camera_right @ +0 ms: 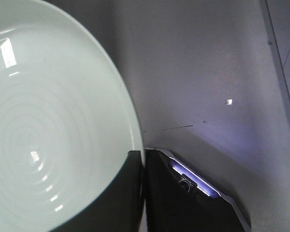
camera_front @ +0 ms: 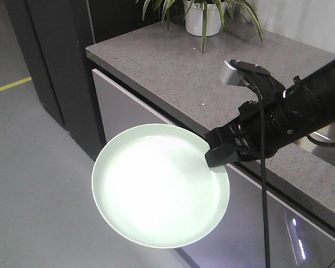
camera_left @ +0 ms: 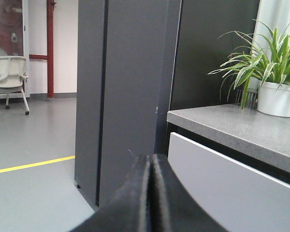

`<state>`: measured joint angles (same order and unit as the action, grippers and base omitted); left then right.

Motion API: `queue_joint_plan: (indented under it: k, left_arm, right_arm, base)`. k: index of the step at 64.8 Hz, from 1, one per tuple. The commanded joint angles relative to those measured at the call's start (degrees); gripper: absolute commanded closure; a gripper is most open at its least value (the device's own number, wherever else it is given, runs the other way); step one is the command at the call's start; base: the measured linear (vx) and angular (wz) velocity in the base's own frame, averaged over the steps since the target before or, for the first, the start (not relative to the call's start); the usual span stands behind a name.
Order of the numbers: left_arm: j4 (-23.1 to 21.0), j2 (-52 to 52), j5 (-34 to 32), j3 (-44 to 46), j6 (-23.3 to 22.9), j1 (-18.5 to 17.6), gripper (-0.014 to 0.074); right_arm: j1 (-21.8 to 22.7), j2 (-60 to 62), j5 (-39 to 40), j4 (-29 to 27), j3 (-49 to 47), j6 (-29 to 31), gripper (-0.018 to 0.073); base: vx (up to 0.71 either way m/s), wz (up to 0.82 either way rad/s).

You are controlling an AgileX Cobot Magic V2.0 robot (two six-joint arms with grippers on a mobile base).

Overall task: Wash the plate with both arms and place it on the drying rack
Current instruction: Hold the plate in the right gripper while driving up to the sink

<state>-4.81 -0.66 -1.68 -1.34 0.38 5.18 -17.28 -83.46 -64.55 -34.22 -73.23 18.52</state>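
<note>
The right gripper [camera_front: 216,154] pinches the rim of the plate [camera_front: 156,187], which hangs beyond the desk's [camera_front: 173,72] front edge, so a firm clamp and a slow, level carry over the desk seem wise, while the left gripper [camera_left: 150,193] sits closed on nothing.

A kitchenette inside an office or lab hall, it seems; a speckled grey countertop [camera_front: 178,72] runs over pale cabinet fronts [camera_front: 125,111], a potted plant [camera_front: 204,17] on it. Past a tall dark cabinet [camera_left: 125,87], the grey floor [camera_left: 34,140] bears a yellow line [camera_left: 31,165]; a wheeled office chair [camera_left: 8,75] stands beyond.
</note>
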Motion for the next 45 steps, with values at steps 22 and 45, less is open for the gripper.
queue_joint_plan:
  k: [22, 45]
  left_arm:
    - [-0.17, -0.83, -4.46, 1.30, -0.38, -0.41, 0.0603]
    - [-0.17, -0.83, -4.46, 1.30, -0.38, -0.41, 0.0603]
  right_arm:
    - [0.09, 2.23, 1.39, -2.44, -1.53, 0.40, 0.0564]
    - [0.09, 2.23, 1.39, -2.44, -1.53, 0.40, 0.0564]
  base:
    - [0.15, -0.11]
    - [0.09, -0.22]
